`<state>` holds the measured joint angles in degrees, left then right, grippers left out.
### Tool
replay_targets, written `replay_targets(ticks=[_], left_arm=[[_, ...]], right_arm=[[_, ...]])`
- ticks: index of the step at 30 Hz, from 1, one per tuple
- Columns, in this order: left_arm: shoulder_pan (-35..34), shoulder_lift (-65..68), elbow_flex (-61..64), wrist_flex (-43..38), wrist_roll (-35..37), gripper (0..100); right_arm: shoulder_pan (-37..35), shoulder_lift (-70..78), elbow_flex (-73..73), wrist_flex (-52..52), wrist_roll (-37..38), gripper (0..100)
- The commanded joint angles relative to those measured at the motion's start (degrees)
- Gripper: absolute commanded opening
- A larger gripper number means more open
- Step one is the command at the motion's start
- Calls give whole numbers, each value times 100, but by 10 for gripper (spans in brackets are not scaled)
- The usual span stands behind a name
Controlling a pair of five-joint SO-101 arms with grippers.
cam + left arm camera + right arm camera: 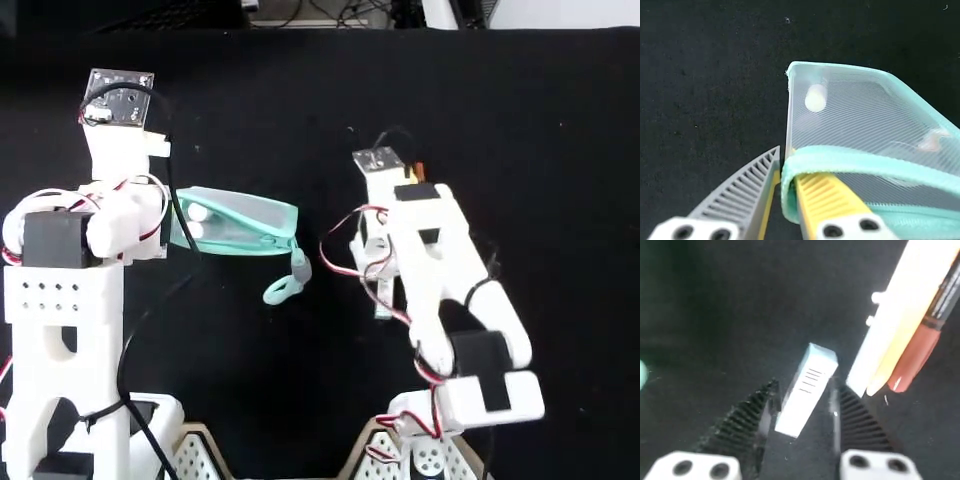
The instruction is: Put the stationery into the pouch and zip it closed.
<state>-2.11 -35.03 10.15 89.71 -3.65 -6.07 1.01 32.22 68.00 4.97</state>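
Here, the translucent teal pouch (240,222) is held up above the black tabletop (520,120). Its long axis runs side to side in the high view, with the ring pull (283,290) at the end nearer the right arm. The left hand (785,170) is clamped on the pouch's teal rim, and a white stick (815,97) lies inside. The right hand (807,387) is partly open astride a pale eraser (807,372), which points lengthwise out between its fingers (860,425), just beside two pens (900,340). Cables (330,10) trail beyond the tabletop's far edge.
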Motion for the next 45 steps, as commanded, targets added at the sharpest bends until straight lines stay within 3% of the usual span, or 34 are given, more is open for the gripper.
replay_targets(ticks=[1, 9, 13, 21, 27, 37, 45], left_arm=[[-31, 0, -13, -114, -18, 30], [-31, 0, -13, -114, -18, 30], [-31, 0, -13, -114, -18, 30], [-31, 0, -13, -114, -18, 30], [-31, 0, -13, -114, -18, 30], [-31, 0, -13, -114, -18, 30], [-31, 0, -13, -105, -18, 30]], right_arm=[[88, 251, -453, -97, -18, 177], [18, 804, -760, -149, -9, 139], [44, 1042, -1147, -325, -9, 7], [-132, 1112, -1138, -325, 642, 20], [-255, 1112, -1165, -325, 782, 189], [-273, 1121, -1930, 404, 782, 194], [-712, 1393, -1974, 536, 905, 194]])
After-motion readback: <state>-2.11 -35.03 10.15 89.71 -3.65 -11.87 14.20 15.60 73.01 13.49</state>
